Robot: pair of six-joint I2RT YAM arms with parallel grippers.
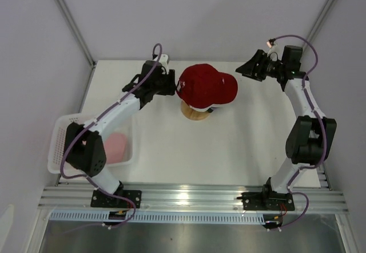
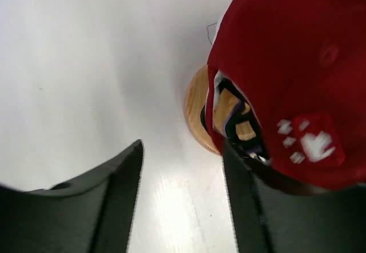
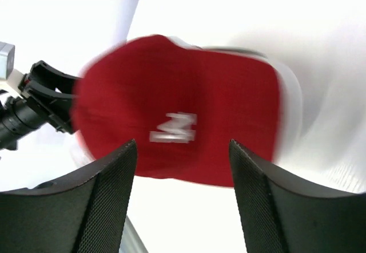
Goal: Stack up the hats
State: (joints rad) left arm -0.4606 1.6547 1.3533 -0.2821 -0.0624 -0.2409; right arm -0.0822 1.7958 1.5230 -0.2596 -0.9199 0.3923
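Red fabric baseball cap [image 1: 206, 84] on round wooden stand [image 1: 194, 114], between pincers. Brim toward right pincer [image 1: 242, 70], rear strap just beside left pincer [image 1: 171, 87]. Both pincers released, empty. Pink fabric cap [image 1: 117, 145] in white mesh basket [image 1: 56, 138], well left of left pincer; left arm nearer.

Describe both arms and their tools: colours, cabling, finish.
The left arm and right arm match: white links, black joint housings, purple cables looped alongside. The left tool and right tool have black, flat tapered fingers with a fine textured face.
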